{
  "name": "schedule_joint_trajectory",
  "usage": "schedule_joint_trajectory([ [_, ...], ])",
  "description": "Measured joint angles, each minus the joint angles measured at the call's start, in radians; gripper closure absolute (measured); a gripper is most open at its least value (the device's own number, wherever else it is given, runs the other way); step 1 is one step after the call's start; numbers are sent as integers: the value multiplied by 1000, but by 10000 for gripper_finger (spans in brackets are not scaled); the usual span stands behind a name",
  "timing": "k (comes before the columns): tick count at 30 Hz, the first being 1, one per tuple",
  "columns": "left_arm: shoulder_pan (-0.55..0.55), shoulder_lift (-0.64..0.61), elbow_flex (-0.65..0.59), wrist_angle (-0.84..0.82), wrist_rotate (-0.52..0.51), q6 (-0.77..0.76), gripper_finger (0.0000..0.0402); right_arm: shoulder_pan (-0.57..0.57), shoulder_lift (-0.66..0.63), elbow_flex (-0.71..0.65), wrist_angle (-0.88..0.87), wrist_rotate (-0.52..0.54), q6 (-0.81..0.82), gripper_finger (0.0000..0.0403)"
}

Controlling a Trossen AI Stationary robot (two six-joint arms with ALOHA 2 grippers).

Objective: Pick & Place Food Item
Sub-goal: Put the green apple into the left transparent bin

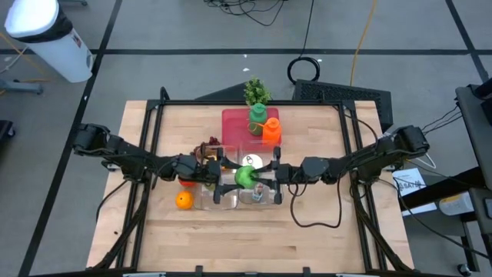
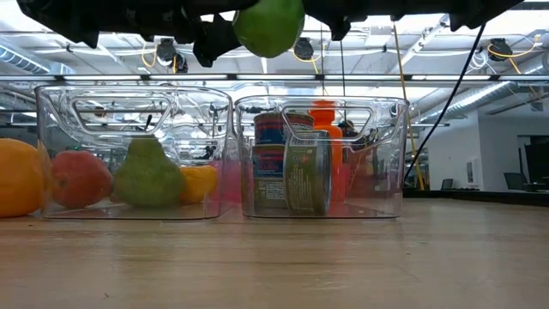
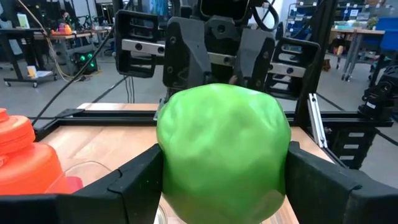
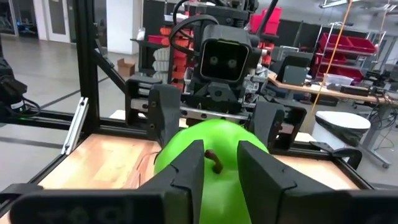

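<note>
1. A pale wooden surface point(image 1: 154, 231) inside a black frame, in an open workshop with ceiling lights and shelving beyond; two dark arms meet over its middle.
2. A green apple point(image 1: 244, 177) hangs in mid-air between the two claws, above the clear bins and clear of both, as the low view shows.
3. The left claw point(image 1: 231, 178) is clamped on the apple, one finger on each flank of the fruit.
4. The right claw point(image 1: 261, 175) faces it from the opposite side; its fingers point(image 4: 186, 171) are drawn close together on either side of the brown stem point(image 4: 214, 163) at the apple's top, and seem to be gripping there, though contact is hard to confirm.
5. Beneath the claws stand two clear bins: one point(image 2: 133, 154) holds a pear point(image 2: 147, 176) and yellow fruit, the other point(image 2: 322, 159) tins point(image 2: 296, 176), with an orange bottle point(image 2: 324, 120) behind it.
6. Beside the fruit bin, away from the tins, an orange point(image 1: 183, 201) lies loose on the surface.
7. Judgement: the pick is done and a hand-over looks under way; the apple's placing is still to come, and its destination cannot be told.
</note>
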Motion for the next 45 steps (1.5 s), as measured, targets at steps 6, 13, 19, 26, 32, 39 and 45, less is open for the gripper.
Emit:
schedule_joint_trajectory([
  [6,0,0,0,-8,-4,-4,119,0,10,0,25,3,-34,333],
  [13,1,0,0,-10,-9,-6,119,-19,-13,0,-49,-1,-45,396],
  [19,1,0,0,-17,-44,-7,117,-26,-17,2,-60,-2,-53,399],
  [26,1,-41,2,-32,-56,22,20,18,-94,0,-94,-3,-62,401],
  [32,1,-110,2,-123,-58,25,31,54,-108,-1,-101,-1,-87,402],
  [39,1,-134,2,-188,-57,-55,53,44,-108,0,-164,-2,-51,402],
  [45,1,-133,2,-220,-57,-61,47,24,-109,76,-372,0,0,402],
])
